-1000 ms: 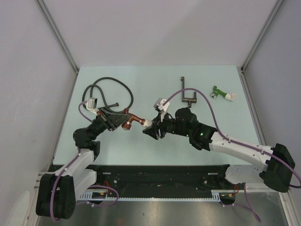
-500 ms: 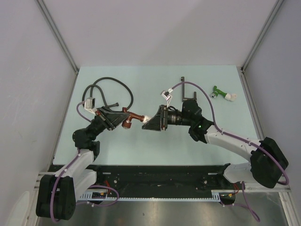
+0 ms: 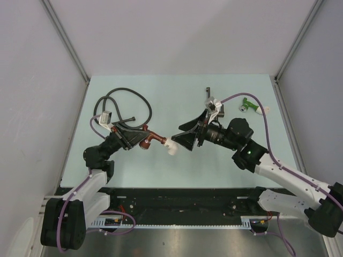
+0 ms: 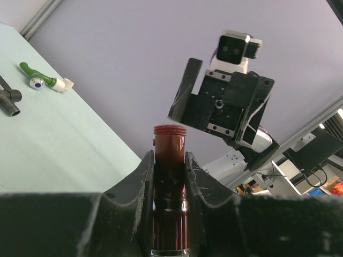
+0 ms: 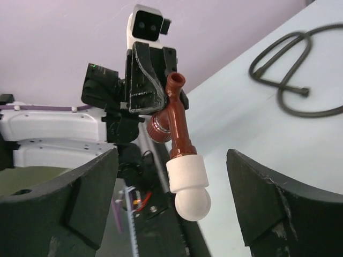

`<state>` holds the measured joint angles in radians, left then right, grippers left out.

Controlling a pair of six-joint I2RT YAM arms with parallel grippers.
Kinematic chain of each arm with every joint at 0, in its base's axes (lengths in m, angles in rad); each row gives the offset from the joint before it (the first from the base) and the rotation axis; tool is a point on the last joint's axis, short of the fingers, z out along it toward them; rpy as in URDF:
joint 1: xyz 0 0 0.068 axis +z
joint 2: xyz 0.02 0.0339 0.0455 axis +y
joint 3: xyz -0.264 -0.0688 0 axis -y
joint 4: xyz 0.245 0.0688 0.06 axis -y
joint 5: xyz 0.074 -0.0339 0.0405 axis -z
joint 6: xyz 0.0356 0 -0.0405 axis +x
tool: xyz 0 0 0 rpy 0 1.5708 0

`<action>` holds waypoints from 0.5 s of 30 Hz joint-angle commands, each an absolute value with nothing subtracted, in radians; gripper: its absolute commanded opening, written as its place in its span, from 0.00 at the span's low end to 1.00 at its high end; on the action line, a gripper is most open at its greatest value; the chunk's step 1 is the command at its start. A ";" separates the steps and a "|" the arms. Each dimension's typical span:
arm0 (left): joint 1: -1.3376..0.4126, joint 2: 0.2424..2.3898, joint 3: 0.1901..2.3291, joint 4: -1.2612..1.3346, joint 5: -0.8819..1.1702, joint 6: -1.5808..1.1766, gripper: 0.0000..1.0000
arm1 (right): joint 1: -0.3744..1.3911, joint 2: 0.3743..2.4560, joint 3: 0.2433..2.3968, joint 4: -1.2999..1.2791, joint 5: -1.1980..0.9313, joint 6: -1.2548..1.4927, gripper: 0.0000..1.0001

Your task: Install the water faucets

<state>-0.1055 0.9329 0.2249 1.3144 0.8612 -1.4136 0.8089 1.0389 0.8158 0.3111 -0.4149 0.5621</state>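
Reddish-brown faucet w/ white elbow (image 3: 154,139) was clamped by left end effector (image 3: 132,138); could be knocked askew if wide-spread right end effector (image 5: 174,194) closed off-centre.

No lettering, label or number can be read — anywhere.

copper faucet (image 3: 151,140): centre-left of frame, clamped between left fingers (image 4: 140,184), white fitting end aimed lower right | green faucet (image 3: 248,104): upper right, lying flat on worktop (image 3: 177,91), white fitting end rightward, untouched
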 commanded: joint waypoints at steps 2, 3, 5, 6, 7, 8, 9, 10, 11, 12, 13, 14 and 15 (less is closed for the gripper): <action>-0.107 0.937 0.235 1.727 0.865 -1.408 0.00 | 0.871 0.973 0.836 0.197 -0.224 0.200 0.89; -0.109 0.940 0.236 1.727 0.865 -1.408 0.00 | 0.893 0.960 0.836 0.186 -0.201 0.149 0.89; -0.107 0.942 0.236 1.727 0.865 -1.408 0.00 | 0.975 0.950 0.838 0.155 -0.102 0.031 0.92; -0.107 0.942 0.236 1.729 0.864 -1.408 0.00 | 1.007 0.945 0.836 0.144 -0.062 -0.079 0.93; -0.107 0.945 0.236 1.727 0.865 -1.408 0.00 | 1.078 0.945 0.836 0.137 0.015 -0.145 0.94; -0.107 0.946 0.236 1.729 0.864 -1.408 0.00 | 1.112 0.946 0.835 0.123 0.067 -0.202 0.95; -0.107 0.945 0.236 1.729 0.864 -1.408 0.00 | 1.144 0.956 0.836 0.117 0.108 -0.313 0.96; -0.107 0.946 0.236 1.729 0.865 -1.408 0.00 | 1.182 0.960 0.835 0.111 0.192 -0.362 0.97; -0.107 0.945 0.236 1.729 0.865 -1.408 0.00 | 1.245 0.968 0.834 0.110 0.234 -0.405 0.99; -0.107 0.946 0.235 1.729 0.865 -1.408 0.00 | 1.277 0.983 0.836 0.112 0.271 -0.485 1.00; -0.107 0.945 0.236 1.729 0.864 -1.408 0.00 | 1.305 0.992 0.835 0.117 0.340 -0.517 1.00; -0.107 0.945 0.236 1.729 0.865 -1.408 0.00 | 1.352 1.006 0.836 0.126 0.375 -0.552 1.00; -0.107 0.946 0.236 1.729 0.864 -1.408 0.00 | 1.373 1.018 0.835 0.133 0.406 -0.581 1.00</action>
